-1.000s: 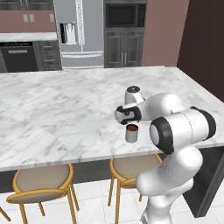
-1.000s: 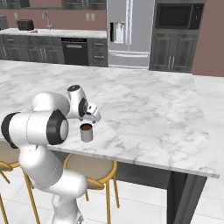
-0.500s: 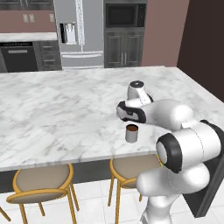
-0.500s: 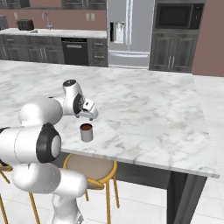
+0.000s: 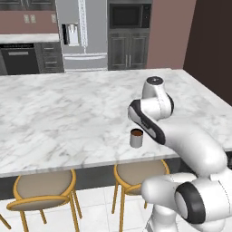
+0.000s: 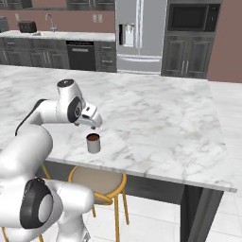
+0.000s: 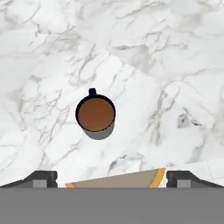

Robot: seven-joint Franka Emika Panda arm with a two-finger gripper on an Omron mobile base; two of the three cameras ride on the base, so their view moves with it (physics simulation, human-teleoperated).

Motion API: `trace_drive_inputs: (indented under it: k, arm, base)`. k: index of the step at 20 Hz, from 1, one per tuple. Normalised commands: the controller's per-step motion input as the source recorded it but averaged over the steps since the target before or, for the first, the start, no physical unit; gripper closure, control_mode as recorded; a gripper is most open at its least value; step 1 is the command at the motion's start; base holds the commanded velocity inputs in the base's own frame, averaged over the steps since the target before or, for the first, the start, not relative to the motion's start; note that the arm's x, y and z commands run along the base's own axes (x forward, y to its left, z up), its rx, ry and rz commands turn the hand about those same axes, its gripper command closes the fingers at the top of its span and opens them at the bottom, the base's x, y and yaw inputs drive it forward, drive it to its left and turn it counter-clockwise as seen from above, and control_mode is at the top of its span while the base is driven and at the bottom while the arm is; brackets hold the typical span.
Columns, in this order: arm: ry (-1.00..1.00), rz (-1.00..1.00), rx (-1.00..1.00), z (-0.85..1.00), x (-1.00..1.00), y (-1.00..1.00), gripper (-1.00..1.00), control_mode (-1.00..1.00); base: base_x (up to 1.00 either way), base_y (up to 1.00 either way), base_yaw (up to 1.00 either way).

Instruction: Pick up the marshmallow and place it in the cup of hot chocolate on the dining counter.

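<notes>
Poised above small grey cylindrical cup of hot chocolate (image 7: 96, 114) near white marble dining counter (image 5: 54, 122) edge: two-finger gripper (image 7: 112, 178), spread wide, empty, fingertips partly cropped.

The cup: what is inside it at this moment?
The cup holds brown liquid to near the rim; no white marshmallow shows on its surface. Anything below the surface is hidden.
</notes>
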Motion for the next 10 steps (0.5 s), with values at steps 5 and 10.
trace_drive_inputs:
  k: [5, 10]
  arm:
    - [-0.14, 0.08, 0.0, 0.32, -1.0, -0.22, -1.0, -1.0]
    - [-0.23, 0.03, 0.0, 0.59, -0.89, -0.04, -1.0, -1.0]
  base:
    - [0.0, 0.0, 0.0]
    - [0.0, 0.0, 0.0]
